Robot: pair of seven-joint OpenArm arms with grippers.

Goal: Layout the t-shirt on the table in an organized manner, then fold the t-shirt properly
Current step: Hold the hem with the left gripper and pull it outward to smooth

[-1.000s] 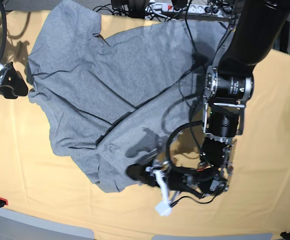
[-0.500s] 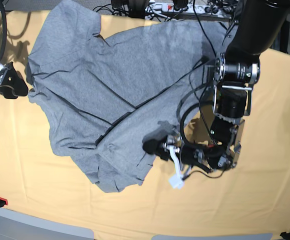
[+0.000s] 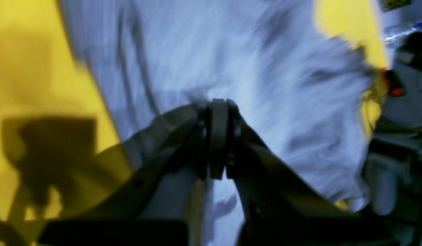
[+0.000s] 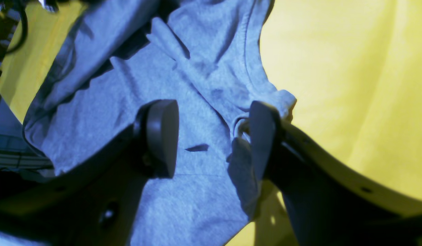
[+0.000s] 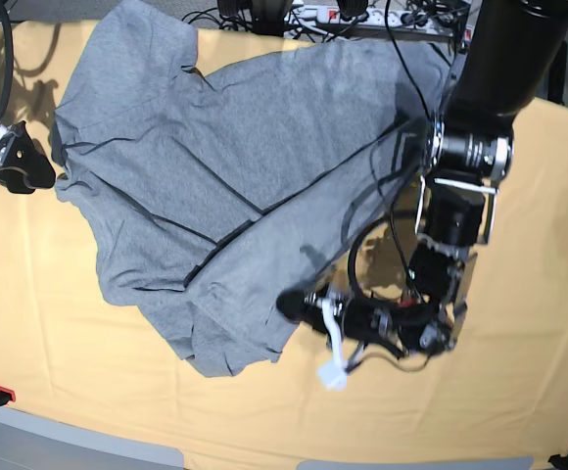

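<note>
Thick black arm [image 5: 504, 73]; silver brackets [image 5: 460, 184]; looping black cables [image 5: 355, 257]; white-tipped part [image 5: 332, 374].

The left arm [image 5: 460, 186] bends downward, its gripper [image 3: 219, 106] closed; the right gripper [image 4: 213, 107] holds its fingers [image 4: 163, 130] spread apart

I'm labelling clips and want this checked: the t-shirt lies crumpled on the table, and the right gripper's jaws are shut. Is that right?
Not quite: the right gripper's jaws are open, as the right wrist view shows. The t-shirt does lie crumpled on the table.
</note>
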